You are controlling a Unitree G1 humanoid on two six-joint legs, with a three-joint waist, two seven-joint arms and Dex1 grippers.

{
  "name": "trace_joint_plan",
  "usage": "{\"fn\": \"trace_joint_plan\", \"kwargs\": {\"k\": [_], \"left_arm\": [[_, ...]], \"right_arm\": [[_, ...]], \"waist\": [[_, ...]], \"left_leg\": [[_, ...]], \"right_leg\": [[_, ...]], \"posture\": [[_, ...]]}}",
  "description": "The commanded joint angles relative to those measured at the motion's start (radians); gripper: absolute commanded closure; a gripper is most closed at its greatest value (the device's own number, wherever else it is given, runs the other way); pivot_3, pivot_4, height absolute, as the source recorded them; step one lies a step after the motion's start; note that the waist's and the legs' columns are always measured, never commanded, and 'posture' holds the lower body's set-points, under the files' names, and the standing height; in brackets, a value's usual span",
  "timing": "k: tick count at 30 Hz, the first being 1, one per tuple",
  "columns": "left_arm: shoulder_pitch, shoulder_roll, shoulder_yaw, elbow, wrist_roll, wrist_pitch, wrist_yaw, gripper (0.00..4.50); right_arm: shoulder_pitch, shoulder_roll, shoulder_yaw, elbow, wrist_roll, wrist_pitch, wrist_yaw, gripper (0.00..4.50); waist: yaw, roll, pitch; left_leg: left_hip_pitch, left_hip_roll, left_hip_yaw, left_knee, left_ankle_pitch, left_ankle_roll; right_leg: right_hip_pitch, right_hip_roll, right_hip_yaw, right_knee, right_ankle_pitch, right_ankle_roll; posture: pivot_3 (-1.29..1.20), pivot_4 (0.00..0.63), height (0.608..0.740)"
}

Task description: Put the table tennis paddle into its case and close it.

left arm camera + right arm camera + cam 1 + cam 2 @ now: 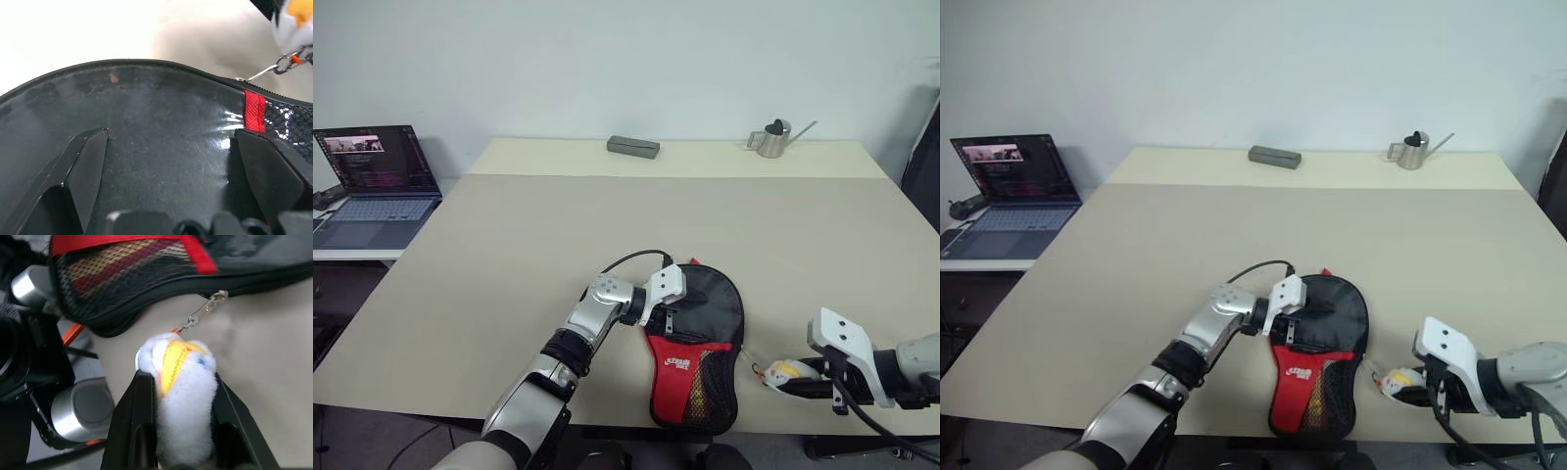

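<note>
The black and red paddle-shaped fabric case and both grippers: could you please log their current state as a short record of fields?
case: black and red paddle-shaped fabric case flat at the near edge of the beige table
left gripper: left gripper with jaws open, resting on the case's black top
right gripper: right gripper with jaws shut on the white-yellow plush charm
charm link: metal clip chain to the zip

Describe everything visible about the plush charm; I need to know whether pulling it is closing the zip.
The plush charm is a small fluffy white toy with a yellow patch. The right claw is shut on it, one black finger on each side. A small metal clip and chain run from its top to the zip pull on the edge of the case, which lies flat by the table's near edge. The charm sits just right of the case's red mesh part.
</note>
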Motion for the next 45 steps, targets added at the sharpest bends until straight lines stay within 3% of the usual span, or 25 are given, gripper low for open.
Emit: {"fn": "trace_joint_plan", "kwargs": {"k": [1,11,28,45], "left_arm": [[0.076,0.027,-0.073,0.087,0.085,0.049,-0.004,0.0],[0.076,0.022,-0.078,0.083,0.08,0.056,0.001,0.0],[0.077,0.021,-0.078,0.079,0.08,0.06,0.013,0.0],[0.066,0.01,-0.074,0.094,0.081,0.058,0.033,0.0]], "right_arm": [[0.06,-0.032,0.019,-0.075,0.032,-0.03,0.08,3.83],[0.048,-0.033,0.073,-0.117,0.082,-0.037,0.077,3.83],[0.172,-0.068,0.087,-0.326,0.159,-0.053,0.121,3.83],[0.045,-0.106,0.155,-0.367,0.329,-0.056,0.001,3.83]], "waist": [[0.004,-0.001,0.0],[0.012,-0.002,-0.001],[0.013,-0.005,-0.003],[0.012,-0.006,-0.003]], "left_leg": [[0.0,0.0,0.0,0.0,0.0,0.0],[0.0,0.0,0.0,0.0,-0.002,0.0],[0.0,0.001,0.0,0.0,-0.002,0.0],[0.0,0.001,0.0,0.0,-0.002,0.0]], "right_leg": [[0.0,0.0,0.0,0.0,0.0,0.0],[0.0,0.0,0.0,-0.001,-0.002,0.002],[0.0,0.0,0.0,0.0,-0.002,0.002],[0.0,0.0,0.0,0.0,-0.002,0.002]], "posture": [[0.0,0.15,0.74],[0.0,0.15,0.74],[0.0,0.15,0.74],[0.0,0.15,0.74]]}}
